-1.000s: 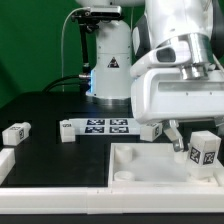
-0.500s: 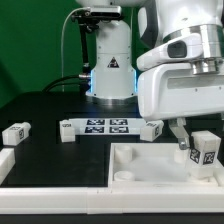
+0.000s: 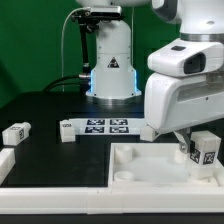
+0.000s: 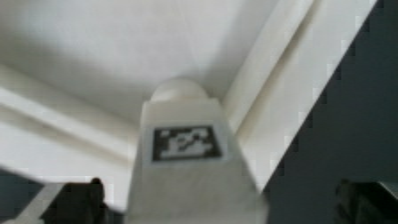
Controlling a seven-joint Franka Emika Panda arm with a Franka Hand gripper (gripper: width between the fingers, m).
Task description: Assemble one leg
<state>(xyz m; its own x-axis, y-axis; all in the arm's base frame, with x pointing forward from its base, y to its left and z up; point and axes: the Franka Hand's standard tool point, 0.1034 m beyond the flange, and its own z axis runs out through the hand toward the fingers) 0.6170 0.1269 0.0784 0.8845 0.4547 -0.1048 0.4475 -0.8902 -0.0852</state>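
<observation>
A leg (image 3: pixel 207 151), a small white block with a black-and-white tag, stands upright at the right end of the large white square tray piece (image 3: pixel 135 168). My gripper (image 3: pixel 189 148) hangs right over it, a fingertip hiding a little of the leg's left side. In the wrist view the leg (image 4: pixel 187 140) runs up the middle with its tag facing the camera. The gripper (image 4: pixel 217 208) straddles it. Its dark fingertips (image 4: pixel 75 203) show far apart at either side, with gaps to the leg. The jaws are open.
The marker board (image 3: pixel 105 126) lies behind the tray, with a small white block at each end (image 3: pixel 66 130). Another tagged leg (image 3: pixel 15 132) and a white piece (image 3: pixel 4 160) lie at the exterior view's left. The robot base (image 3: pixel 110 60) stands behind.
The gripper has turned in place above the standing leg. The leg itself has stayed in place.
</observation>
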